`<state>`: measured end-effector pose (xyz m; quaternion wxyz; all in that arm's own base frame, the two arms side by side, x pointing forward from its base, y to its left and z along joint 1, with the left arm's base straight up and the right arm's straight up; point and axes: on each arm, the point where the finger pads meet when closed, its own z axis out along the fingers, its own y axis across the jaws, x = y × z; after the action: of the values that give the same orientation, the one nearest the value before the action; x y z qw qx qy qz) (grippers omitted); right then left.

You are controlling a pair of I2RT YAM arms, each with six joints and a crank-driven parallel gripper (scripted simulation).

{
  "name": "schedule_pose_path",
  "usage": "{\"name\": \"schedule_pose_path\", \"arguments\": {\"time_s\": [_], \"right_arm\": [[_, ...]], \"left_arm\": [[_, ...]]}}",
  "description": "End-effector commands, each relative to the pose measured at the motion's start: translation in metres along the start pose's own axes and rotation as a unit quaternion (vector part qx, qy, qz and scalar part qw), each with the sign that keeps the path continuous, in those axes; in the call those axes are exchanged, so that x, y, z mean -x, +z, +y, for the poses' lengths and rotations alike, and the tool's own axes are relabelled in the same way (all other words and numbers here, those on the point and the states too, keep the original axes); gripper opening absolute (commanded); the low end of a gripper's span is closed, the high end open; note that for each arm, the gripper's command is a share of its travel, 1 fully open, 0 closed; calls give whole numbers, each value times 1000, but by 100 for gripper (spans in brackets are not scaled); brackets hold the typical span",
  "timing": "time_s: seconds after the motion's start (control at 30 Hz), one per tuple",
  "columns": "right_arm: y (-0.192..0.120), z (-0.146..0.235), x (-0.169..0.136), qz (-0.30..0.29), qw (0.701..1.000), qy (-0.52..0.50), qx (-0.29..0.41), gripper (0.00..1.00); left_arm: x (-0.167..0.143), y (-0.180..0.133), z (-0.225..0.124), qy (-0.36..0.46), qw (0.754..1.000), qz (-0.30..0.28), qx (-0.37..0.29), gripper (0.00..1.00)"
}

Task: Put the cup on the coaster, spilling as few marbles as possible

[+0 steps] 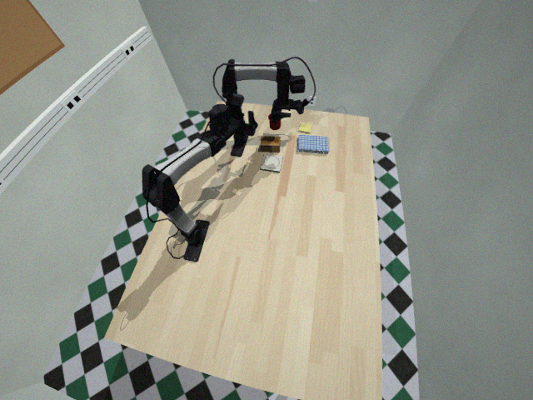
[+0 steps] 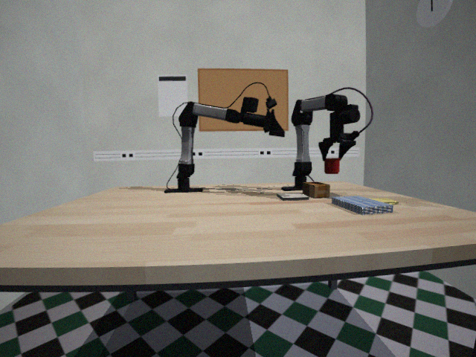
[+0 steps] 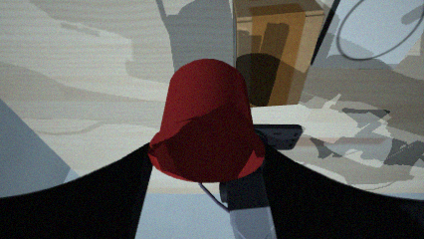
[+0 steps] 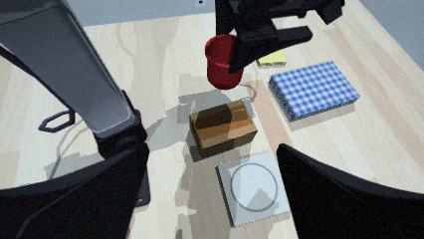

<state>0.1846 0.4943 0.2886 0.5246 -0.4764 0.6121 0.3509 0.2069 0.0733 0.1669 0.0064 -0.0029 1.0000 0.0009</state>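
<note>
The red cup (image 1: pixel 274 123) (image 2: pixel 332 166) (image 3: pixel 206 110) (image 4: pixel 224 75) hangs in the air, roughly upright, well above the table. My left gripper (image 2: pixel 332 158) (image 3: pixel 207 145) is shut on the cup near its rim, one finger on each side. The marbles are not visible in it. The pale square coaster (image 1: pixel 264 166) (image 2: pixel 292 197) (image 4: pixel 239 214) with a ring mark lies flat on the table, with nothing on it. The cup is off to the coaster's side, beyond the box. My right gripper (image 4: pixel 212 146) (image 2: pixel 280 133) is open and empty, high above the table.
A brown box (image 1: pixel 270 144) (image 2: pixel 315 190) (image 3: pixel 271 50) (image 4: pixel 226 130) stands close beside the coaster, between it and the cup's side. A blue checked block (image 1: pixel 313 144) (image 2: pixel 361 204) (image 4: pixel 314 91) and a yellow pad (image 1: pixel 305 127) (image 4: pixel 272 59) lie farther out.
</note>
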Motion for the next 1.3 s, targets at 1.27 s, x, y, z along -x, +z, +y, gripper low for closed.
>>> {"name": "schedule_pose_path", "arguments": {"time_s": [1.27], "right_arm": [[-187,-45,-49,-131,984,46,-109,100]], "left_arm": [[17,48,-188,13,1000,5,1,77]]}}
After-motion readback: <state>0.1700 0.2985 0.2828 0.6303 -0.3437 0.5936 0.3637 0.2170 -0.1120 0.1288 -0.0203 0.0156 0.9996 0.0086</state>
